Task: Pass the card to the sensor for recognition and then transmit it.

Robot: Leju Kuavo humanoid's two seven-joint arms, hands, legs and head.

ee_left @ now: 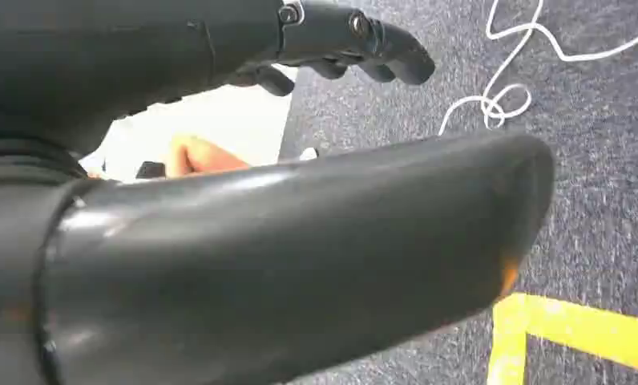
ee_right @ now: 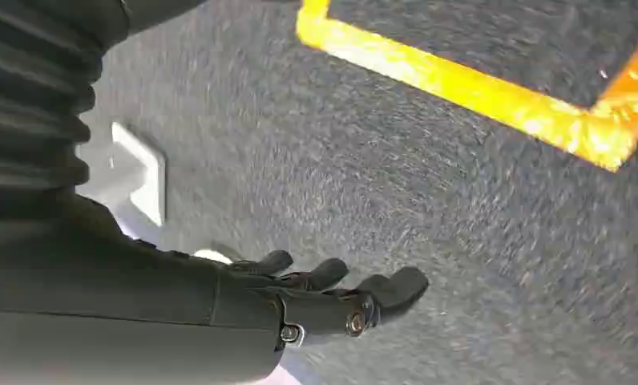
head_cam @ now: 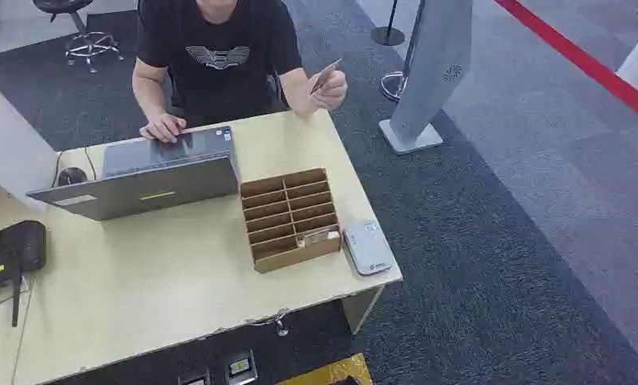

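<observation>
A person in a black shirt sits behind the desk and holds up a tan card (head_cam: 325,77) in one hand at the desk's far right corner. A slotted cardboard card box (head_cam: 290,218) stands on the desk (head_cam: 163,281), with another card (head_cam: 319,237) lying in its nearest slot. Beside the box lies a grey card sensor (head_cam: 367,247) near the desk's right edge. My left hand (ee_left: 340,48) hangs over grey carpet with fingers apart and nothing in it. My right hand (ee_right: 332,301) hangs over the carpet too, its fingers extended and holding nothing.
An open grey laptop (head_cam: 147,178) sits at the desk's back left with the person's other hand on it. A black device (head_cam: 11,250) with cables lies at the left edge. A grey kiosk stand (head_cam: 428,72) rises on the carpet right of the desk. Yellow floor tape (ee_right: 460,80) runs below.
</observation>
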